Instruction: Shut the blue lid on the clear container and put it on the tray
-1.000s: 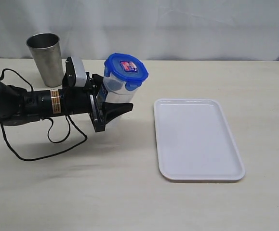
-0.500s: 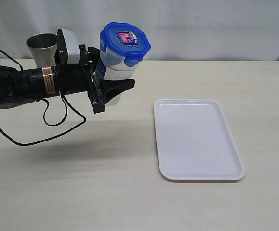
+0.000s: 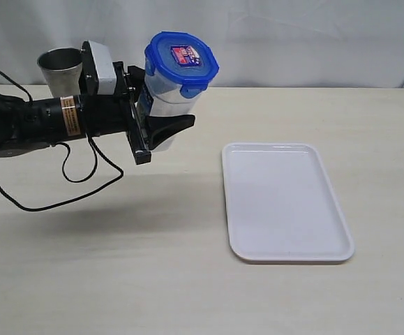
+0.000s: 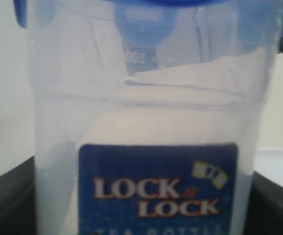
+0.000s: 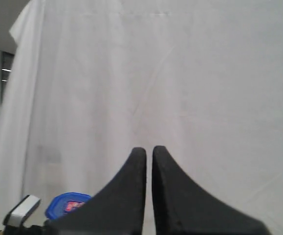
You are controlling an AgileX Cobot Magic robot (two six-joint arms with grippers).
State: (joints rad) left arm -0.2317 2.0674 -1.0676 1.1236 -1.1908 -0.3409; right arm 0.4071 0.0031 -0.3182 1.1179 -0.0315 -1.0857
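Gripping the clear container (image 3: 167, 105) around its lower body, the left gripper (image 3: 168, 127) holds it roughly upright in the air above the tabletop (image 3: 174, 279), jaws clamped on its sides. The blue lid (image 3: 181, 61) sits on the container's rim, and the tab facing the exterior view is folded down. The tray (image 3: 327, 209) lies flat on the tabletop, well apart from the container, to its right. A steel cup (image 3: 58, 61) stands behind the arm. The right gripper (image 5: 148, 161) faces a white curtain (image 5: 205, 98), jaws together but for a thin slit.
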